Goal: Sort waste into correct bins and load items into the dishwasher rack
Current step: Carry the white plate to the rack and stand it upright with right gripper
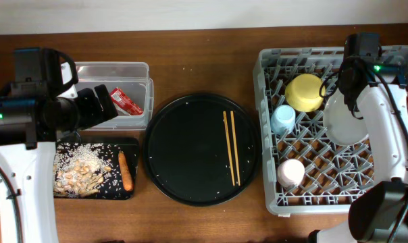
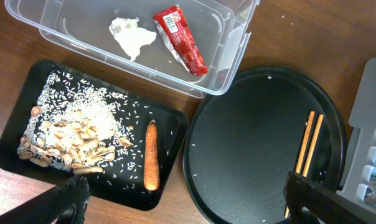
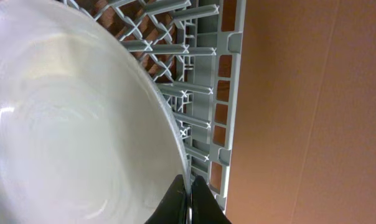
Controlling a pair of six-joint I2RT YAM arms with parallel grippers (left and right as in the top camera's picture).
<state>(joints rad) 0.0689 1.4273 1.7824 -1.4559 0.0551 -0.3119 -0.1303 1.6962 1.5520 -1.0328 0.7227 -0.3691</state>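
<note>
My right gripper (image 3: 188,202) is shut on the rim of the pale round plate (image 3: 70,118) and holds it on edge over the grey dishwasher rack (image 1: 268,196); the plate (image 1: 344,123) stands at the rack's right side. The yellow bowl (image 1: 305,92), light blue cup (image 1: 283,119) and pink cup (image 1: 290,172) sit in the rack. The chopsticks (image 1: 231,147) lie on the round black tray (image 1: 190,142). My left gripper (image 2: 188,210) is open and empty above the clear tub (image 2: 231,59), which holds the red wrapper (image 2: 180,38) and tissue (image 2: 132,36).
The shallow black tray (image 2: 10,140) holds food scraps (image 2: 70,137) and the carrot stick (image 2: 151,163). Bare wooden table lies in front of the trays and to the right of the rack (image 3: 300,112).
</note>
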